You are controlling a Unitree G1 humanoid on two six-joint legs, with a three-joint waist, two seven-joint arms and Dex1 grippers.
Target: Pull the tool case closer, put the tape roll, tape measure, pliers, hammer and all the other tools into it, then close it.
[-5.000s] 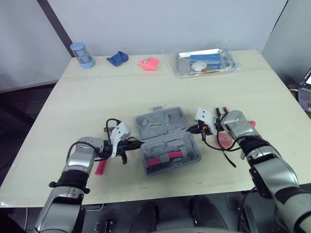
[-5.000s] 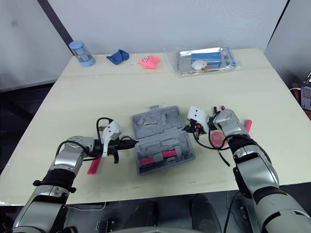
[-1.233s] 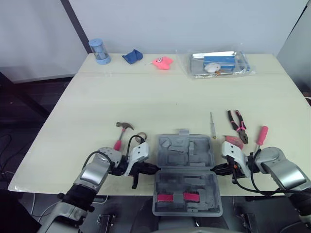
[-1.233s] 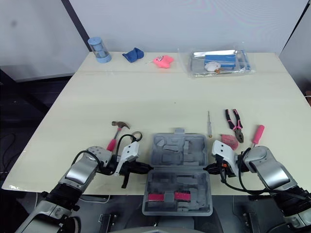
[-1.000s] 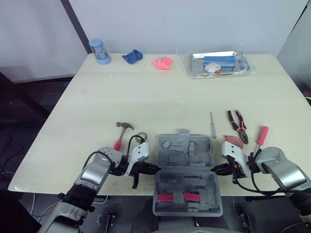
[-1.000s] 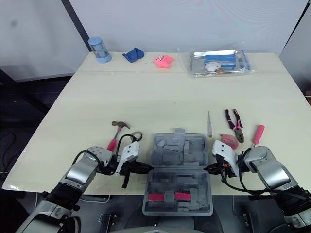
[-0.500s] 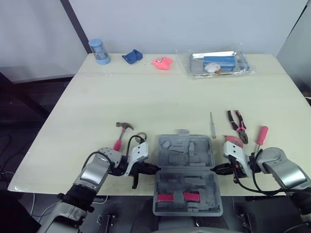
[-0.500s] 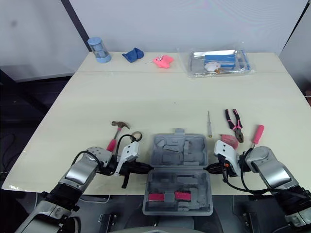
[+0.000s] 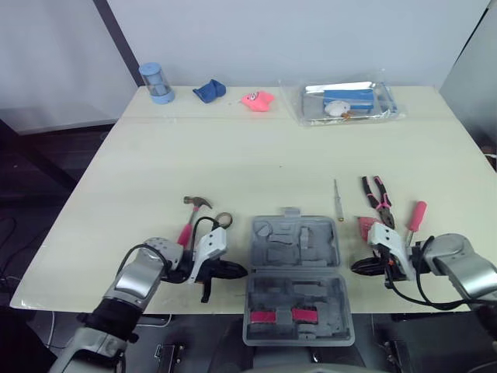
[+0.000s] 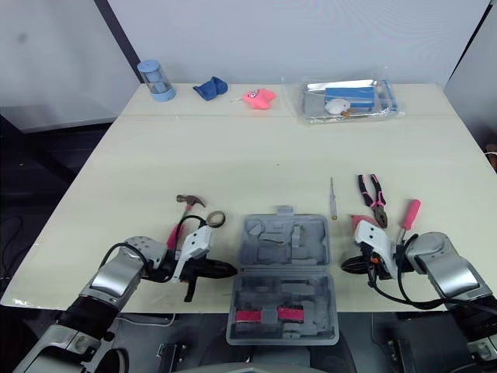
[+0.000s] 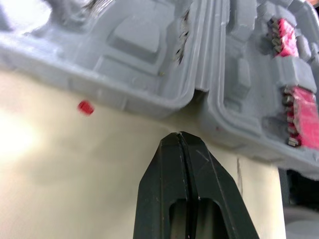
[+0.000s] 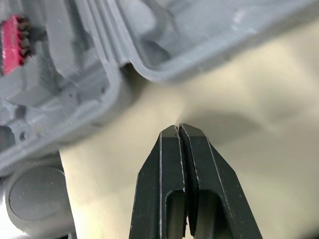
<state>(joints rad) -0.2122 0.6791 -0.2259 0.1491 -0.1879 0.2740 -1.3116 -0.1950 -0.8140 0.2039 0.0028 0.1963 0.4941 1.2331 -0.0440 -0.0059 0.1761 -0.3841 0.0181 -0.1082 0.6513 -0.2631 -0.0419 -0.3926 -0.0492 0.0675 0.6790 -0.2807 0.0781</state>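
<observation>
Tool case [image 9: 296, 272] lies open at the near edge of the table [image 9: 233, 148]. Just left of it sits the left gripper [image 9: 237, 271], fingers pressed together and empty, with the hammer [image 9: 192, 217] and tape roll [image 9: 224, 220] behind. Just right of the case, the right gripper [image 9: 356, 269] is likewise pinched closed, the pliers [image 9: 377, 198] beyond it.

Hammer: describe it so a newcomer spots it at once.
On the table, look left of the open grey case. The hammer lies there beside a small tape roll; it alone has a dark claw head on a pink handle.
</observation>
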